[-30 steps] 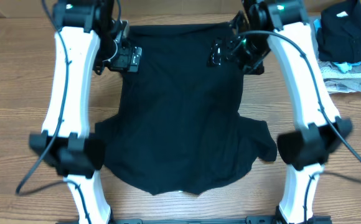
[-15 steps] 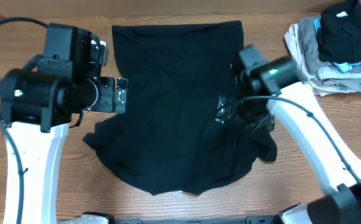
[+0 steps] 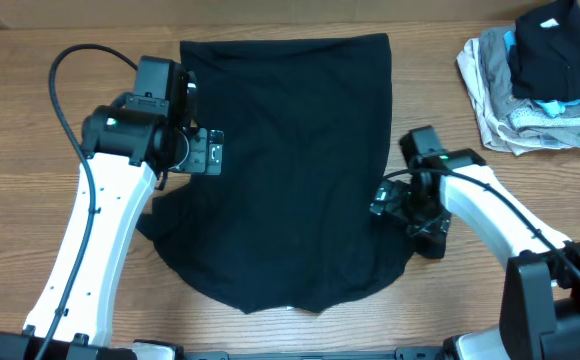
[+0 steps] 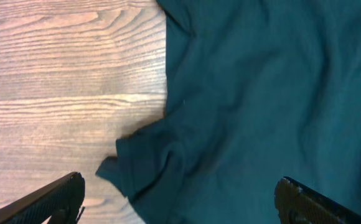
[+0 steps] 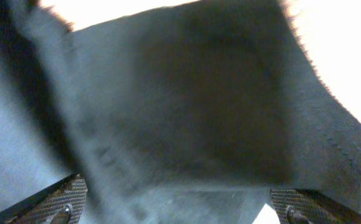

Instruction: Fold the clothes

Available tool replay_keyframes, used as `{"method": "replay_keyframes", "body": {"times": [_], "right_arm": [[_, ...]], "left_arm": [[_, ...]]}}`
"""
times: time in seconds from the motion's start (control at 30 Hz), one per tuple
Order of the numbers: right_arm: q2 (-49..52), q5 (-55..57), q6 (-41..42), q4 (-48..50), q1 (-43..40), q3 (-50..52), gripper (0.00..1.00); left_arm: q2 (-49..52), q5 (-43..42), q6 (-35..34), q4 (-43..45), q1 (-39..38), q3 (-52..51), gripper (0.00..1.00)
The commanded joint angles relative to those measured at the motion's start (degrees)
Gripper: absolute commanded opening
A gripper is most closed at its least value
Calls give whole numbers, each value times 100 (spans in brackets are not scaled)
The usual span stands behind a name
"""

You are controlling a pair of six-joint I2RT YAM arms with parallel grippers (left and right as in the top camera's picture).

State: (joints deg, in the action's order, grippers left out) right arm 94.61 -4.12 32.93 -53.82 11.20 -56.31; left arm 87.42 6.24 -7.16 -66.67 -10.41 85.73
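So the big plain black soft-fabric T-shirt (image 3: 290, 170) is spread flat in the middle of the light wooden table (image 3: 10, 200), rounded neck end toward the near edge and straight hem toward the far edge; nothing's folded over yet as far as I can judge, so this looks like the very start of the fold.

Nearest bit first: the short sleeves stick out either side close to the near edge; the left sleeve (image 4: 149, 168) is a bit rumpled and bunched, with bare wood just beside it.

The right gripper (image 3: 392, 200) is low over the shirt's right edge, right over the right sleeve (image 3: 417, 252); its wrist view is pretty much all dark blurry cloth, jaws spread wide with fabric between them but not pinched, so it's got hold of nothing; whether the tips actually touch the cloth I can't tell.

A little farther, the left gripper (image 3: 207, 153) sits at the shirt's left edge, jaws also all the way apart and empty, looking down at the sleeve and side edge.

My read: both are at the side edges because that's where you'd grab to bring the sleeves and sides in toward the middle; wide open makes sense for scooping floppy cloth.

Way off at the far right corner there's a pile of folded grey, beige and light-blue garments (image 3: 510, 115) with something black on top; well apart from the shirt, presumably kept out of the way.
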Motion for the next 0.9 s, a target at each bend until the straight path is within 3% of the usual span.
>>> {"method": "replay_keyframes", "body": {"times": [0.0,0.33,0.53,0.87], "right_arm": [[-83,-114,-28,190,-348,208,99],[-72,-280,-63,352,-1322,275,100],[-63,-752,-518,608,-2002,275,100],[-52,-1316,-1412,595,-2887,273,100]], "left_arm": [[74,131,-57,310,26,-205,100],[286,170,-57,1493,31,-247,100],[660,168,13,2190,35,-247,100],[1364,166,203,2310,74,-247,100]]}}
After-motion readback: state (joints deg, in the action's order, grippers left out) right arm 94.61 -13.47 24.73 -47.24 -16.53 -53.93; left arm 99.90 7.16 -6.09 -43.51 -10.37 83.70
